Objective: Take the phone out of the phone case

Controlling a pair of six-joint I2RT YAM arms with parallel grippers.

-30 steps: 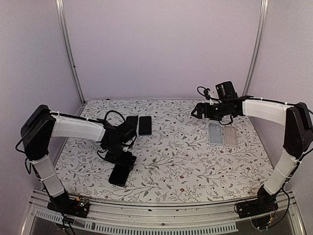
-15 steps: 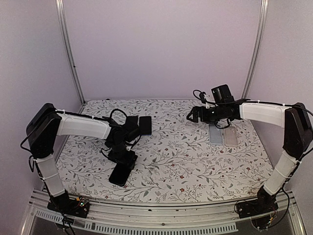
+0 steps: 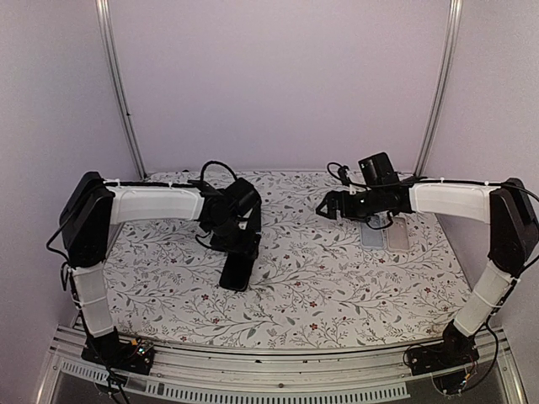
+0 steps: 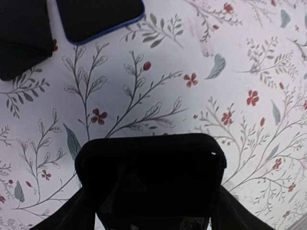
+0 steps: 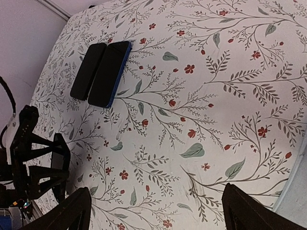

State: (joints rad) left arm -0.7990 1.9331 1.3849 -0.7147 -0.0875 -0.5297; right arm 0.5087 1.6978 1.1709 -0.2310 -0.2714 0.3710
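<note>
Left gripper (image 3: 243,246) is clamping the black phone case (image 3: 238,271) between its fingers, near the middle-left of the floral table (image 3: 337,290). The case is hanging end-down from the claw, tilted, its lower end at or just above the cloth; cannot tell whether it is touching. In the left wrist view the case (image 4: 151,167) is filling the lower centre, dark all over, with one finger showing on each side of it. Cannot tell from any view whether the phone is sitting inside.

Right gripper (image 3: 327,206) is hovering over the far right-centre of the table, holding nothing. Its fingers (image 5: 72,211) are standing wide apart at the lower corners of the right wrist view.

A blue-edged phone (image 5: 110,74) and a black slab (image 5: 88,71) are lying flat side by side at the far left, touching or nearly so, the slab on the left. Both are just beyond the held case in the left wrist view.

A grey case (image 3: 370,231) and a clear pale case (image 3: 397,236) are lying side by side on the right, just below the right arm.
</note>
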